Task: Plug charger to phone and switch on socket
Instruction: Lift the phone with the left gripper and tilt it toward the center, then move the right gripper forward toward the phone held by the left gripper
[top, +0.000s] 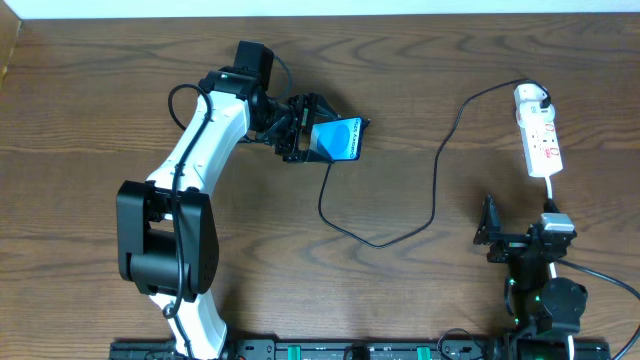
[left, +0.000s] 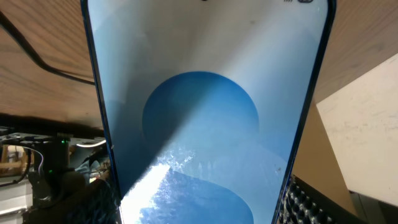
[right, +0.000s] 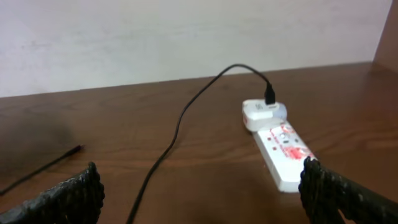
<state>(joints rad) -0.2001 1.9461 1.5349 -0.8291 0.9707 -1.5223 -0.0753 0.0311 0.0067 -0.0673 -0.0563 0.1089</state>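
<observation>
While left fingers (left: 306, 200) clamp it, phone (left: 199, 124) (cropped)

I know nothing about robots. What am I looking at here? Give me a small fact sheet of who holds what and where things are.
left hand: closed on the phone, blue screen showing
right hand: open, holding nothing, facing the socket
charger: black cable looping across the table, plug head in the socket's far end
charger's phone end: lies loose on the table beneath the raised phone; it is not plugged in
socket switch: position cannot be told
</observation>
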